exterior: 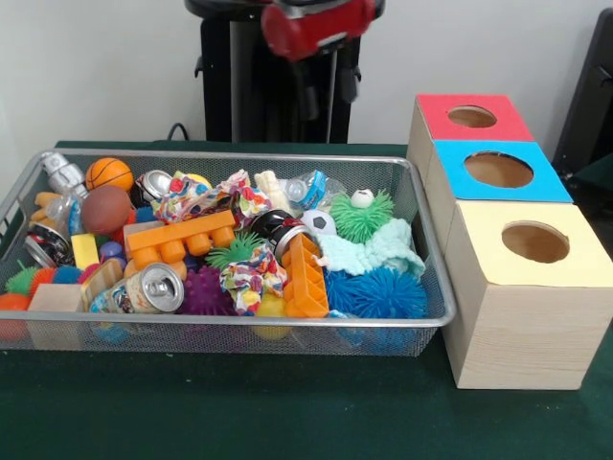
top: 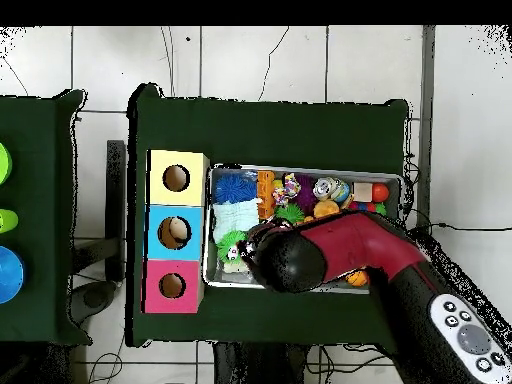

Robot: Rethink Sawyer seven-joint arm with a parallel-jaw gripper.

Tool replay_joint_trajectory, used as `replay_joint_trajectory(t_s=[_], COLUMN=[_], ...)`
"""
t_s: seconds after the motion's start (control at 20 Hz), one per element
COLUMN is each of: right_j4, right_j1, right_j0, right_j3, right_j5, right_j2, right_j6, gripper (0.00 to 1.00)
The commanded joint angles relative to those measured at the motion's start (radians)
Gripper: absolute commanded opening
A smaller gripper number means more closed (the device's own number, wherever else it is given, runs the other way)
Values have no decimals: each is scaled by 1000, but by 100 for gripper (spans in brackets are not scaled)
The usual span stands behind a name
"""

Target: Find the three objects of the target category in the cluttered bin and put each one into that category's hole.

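Dark green tabletop [exterior: 287,422] carries the wire mesh bin [exterior: 421,287]; the pincer is open and empty. I'd descend slowly, singling out one toy before closing.

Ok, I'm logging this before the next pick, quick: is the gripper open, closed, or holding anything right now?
Gripper: open, holding nothing. The red arm and its two open fingers show above the wire bin, and from overhead the arm covers whatever hangs below it.
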Motion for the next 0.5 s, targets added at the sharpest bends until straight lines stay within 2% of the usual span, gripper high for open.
replay_joint_trajectory(t_s=[0.05,0.3,0.5], right_j4=[-131,-140,-143], right_j1=[94,102,134], right_j0=[-108,-140,-130], right_j3=[-88,-128,-155], right_j5=[119,168,134], right_j2=[82,99,103], right_j6=[-497,-558,-549], gripper=[100,100,100])
